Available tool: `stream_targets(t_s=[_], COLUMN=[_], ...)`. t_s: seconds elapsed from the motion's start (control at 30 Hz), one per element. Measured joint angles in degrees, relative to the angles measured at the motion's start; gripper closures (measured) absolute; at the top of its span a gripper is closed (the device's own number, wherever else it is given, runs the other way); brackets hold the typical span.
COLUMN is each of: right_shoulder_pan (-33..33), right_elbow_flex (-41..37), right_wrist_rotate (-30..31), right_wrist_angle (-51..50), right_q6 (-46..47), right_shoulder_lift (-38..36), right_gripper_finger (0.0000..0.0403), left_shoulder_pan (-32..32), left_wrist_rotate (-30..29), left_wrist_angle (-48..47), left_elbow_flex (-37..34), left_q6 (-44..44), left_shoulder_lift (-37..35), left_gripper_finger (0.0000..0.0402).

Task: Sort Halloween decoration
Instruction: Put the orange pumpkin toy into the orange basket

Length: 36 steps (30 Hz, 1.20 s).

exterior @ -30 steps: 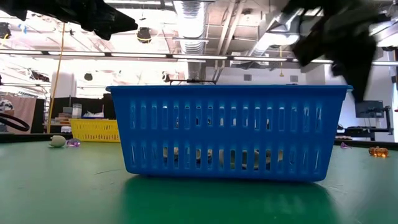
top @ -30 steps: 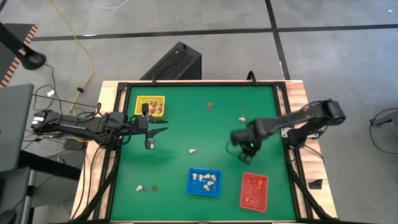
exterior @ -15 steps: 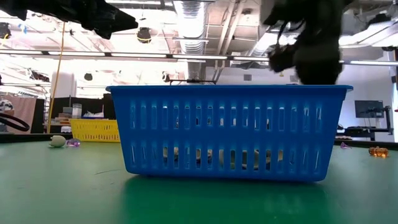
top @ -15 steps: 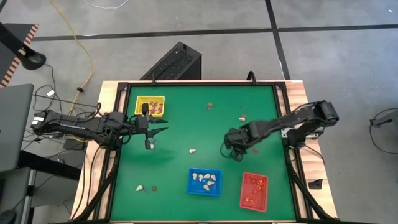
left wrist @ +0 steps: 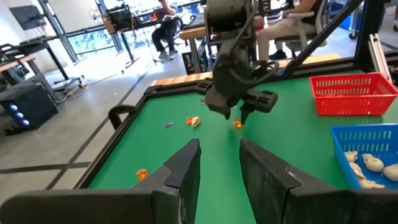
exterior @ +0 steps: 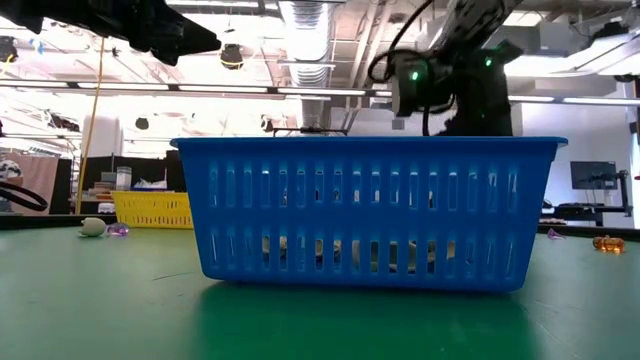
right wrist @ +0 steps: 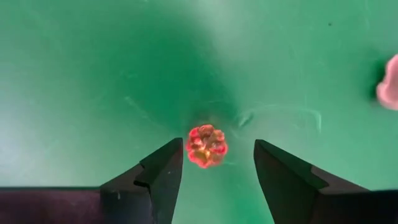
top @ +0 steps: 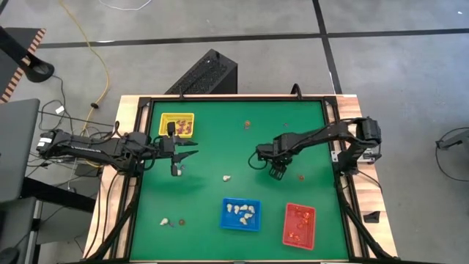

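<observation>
Above orange trinket (right wrist: 206,146): right gripper (right wrist: 217,163), open.

Open lab: ceiling ducts (exterior: 310,25), workbenches (left wrist: 205,34).

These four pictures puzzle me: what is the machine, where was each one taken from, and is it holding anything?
It is a robot with two dark arms at a green table, each ending in a two-finger gripper. One camera looks straight down, one sits at table height behind the blue tray, and one rides on each wrist. The right gripper hangs open over an orange-red trinket, fingers either side, not yet gripping. The left gripper waits open and empty near the yellow tray. A red tray and small scattered trinkets also lie there.
</observation>
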Motion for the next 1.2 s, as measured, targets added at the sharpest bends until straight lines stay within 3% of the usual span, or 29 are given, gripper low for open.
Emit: stream_targets(t_s=[0.4,0.63,0.8,1.07,1.2], right_shoulder_pan=[-1.5,-1.4,-0.8,9.4,16.1], right_elbow_flex=[0.2,-0.1,-0.1,-0.1,0.0], right_wrist_rotate=[-4.1,-4.8,-8.9,-13.7,-5.9], right_wrist_angle=[1.8,0.9,-0.7,-0.9,-1.2], right_q6=[-3.7,-3.5,-1.3,11.5,20.2], right_shoulder_lift=[4.4,2.2,-1.3,-11.0,-13.8], right_gripper_finger=[0.0181,0.0241,0.0293,0.0336,0.0341], left_shoulder_pan=[0.0,0.0,0.0,0.0,0.0], left_wrist_rotate=[-0.3,-0.3,-0.3,-0.3,-0.3], left_wrist_angle=[-0.1,-0.1,-0.1,-0.1,-0.1], left_elbow_flex=[0.0,0.0,0.0,0.0,0.0], left_q6=[-0.1,-0.1,-0.1,-0.1,0.0], left_shoulder_lift=[0.0,0.0,0.0,0.0,0.0], left_gripper_finger=[0.0299,0.0299,0.0299,0.0299,0.0299])
